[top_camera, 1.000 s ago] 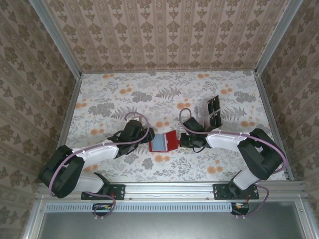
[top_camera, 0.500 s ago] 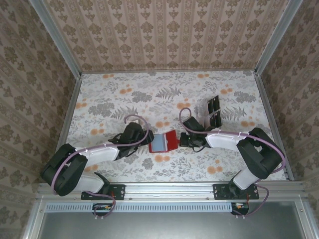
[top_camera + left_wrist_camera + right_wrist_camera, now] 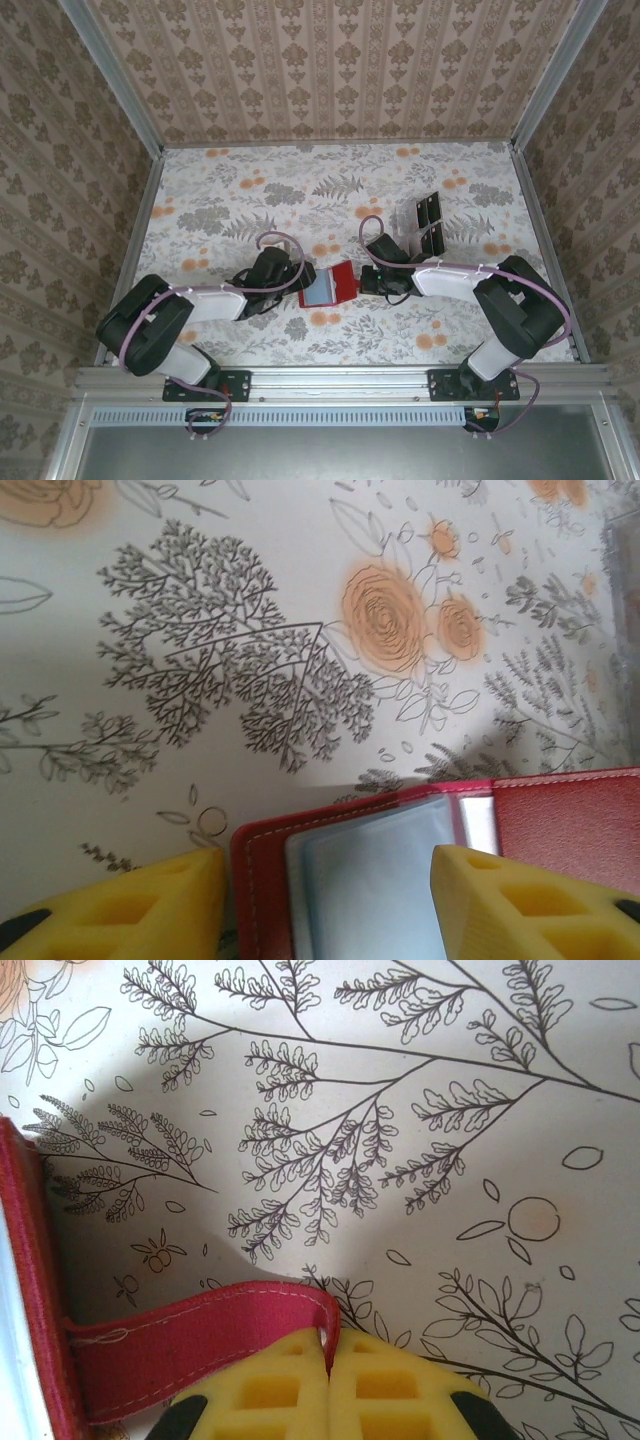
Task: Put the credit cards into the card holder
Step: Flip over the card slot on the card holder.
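card holder (image 3: 328, 286) between left tool (image 3: 296, 286) and right tool (image 3: 367, 285), rack (image 3: 426, 224) behind

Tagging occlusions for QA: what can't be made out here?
Left wrist: rest of the card holder, cut off by the bottom edge and the right-hand pincer.
Left wrist: what its clear pocket holds, blurred.
Top external: what the holder's clear pocket holds, too small to identify.

The card holder (image 3: 560, 820) looks like matt, stitched red leather, perhaps faux.

No readable text, labels or numbers appear anywhere.
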Controlling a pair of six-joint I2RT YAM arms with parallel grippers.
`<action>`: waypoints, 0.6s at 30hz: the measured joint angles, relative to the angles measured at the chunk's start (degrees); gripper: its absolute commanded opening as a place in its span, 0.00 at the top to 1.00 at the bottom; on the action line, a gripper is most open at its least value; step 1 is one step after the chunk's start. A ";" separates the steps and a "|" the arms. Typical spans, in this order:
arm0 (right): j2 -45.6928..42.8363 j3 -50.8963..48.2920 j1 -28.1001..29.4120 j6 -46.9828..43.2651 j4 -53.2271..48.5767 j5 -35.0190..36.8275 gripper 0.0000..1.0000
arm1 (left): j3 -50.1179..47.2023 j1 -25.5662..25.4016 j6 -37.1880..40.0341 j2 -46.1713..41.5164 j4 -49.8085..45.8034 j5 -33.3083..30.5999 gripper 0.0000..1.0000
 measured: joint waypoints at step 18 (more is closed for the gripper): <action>0.85 0.85 -0.26 -0.02 -0.24 -1.05 1.00 | -2.21 -0.37 -1.36 -4.94 3.32 -0.20 0.66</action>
